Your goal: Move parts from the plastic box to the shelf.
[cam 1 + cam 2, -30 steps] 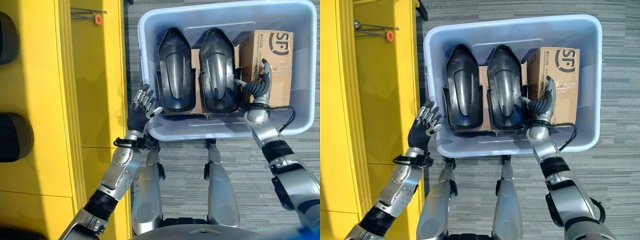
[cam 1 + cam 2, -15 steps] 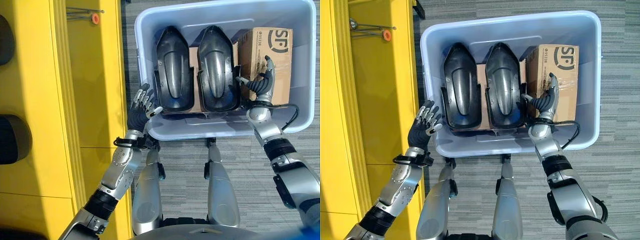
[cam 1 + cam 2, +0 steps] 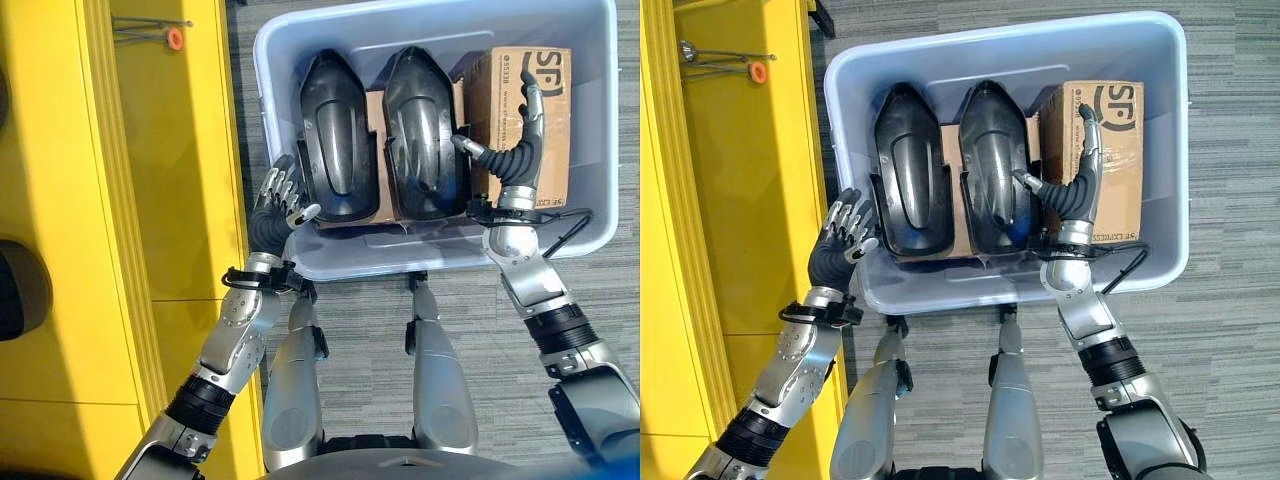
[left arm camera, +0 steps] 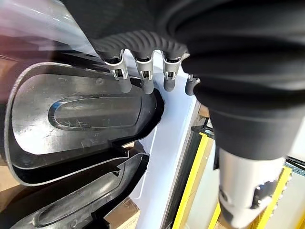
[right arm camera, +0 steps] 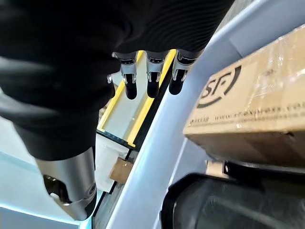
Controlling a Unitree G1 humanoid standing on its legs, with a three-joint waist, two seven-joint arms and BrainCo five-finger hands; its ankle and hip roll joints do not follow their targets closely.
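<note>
A pale blue plastic box (image 3: 420, 262) stands on the floor in front of me. Two black moulded parts (image 3: 338, 135) (image 3: 420, 130) lie side by side in it, with a brown cardboard box (image 3: 555, 130) to their right. My right hand (image 3: 510, 150) is over the box between the right black part and the cardboard box, open. Its fingers lie straight along the carton and its thumb is spread toward the black part. My left hand (image 3: 278, 205) is open outside the plastic box's near left corner. The left wrist view has the left black part (image 4: 81, 109) just past its fingers (image 4: 143, 76).
A yellow shelf (image 3: 150, 200) runs along the left side, close to the plastic box. A thin tool with an orange tip (image 3: 172, 38) lies on it at the far end. A dark rounded thing (image 3: 15, 290) sits at its left edge. Grey carpet surrounds the box.
The camera has shifted, so the whole scene sits further left and up. My right hand has risen higher over the box along the carton with straighter fingers. The left hand stays by the corner.
</note>
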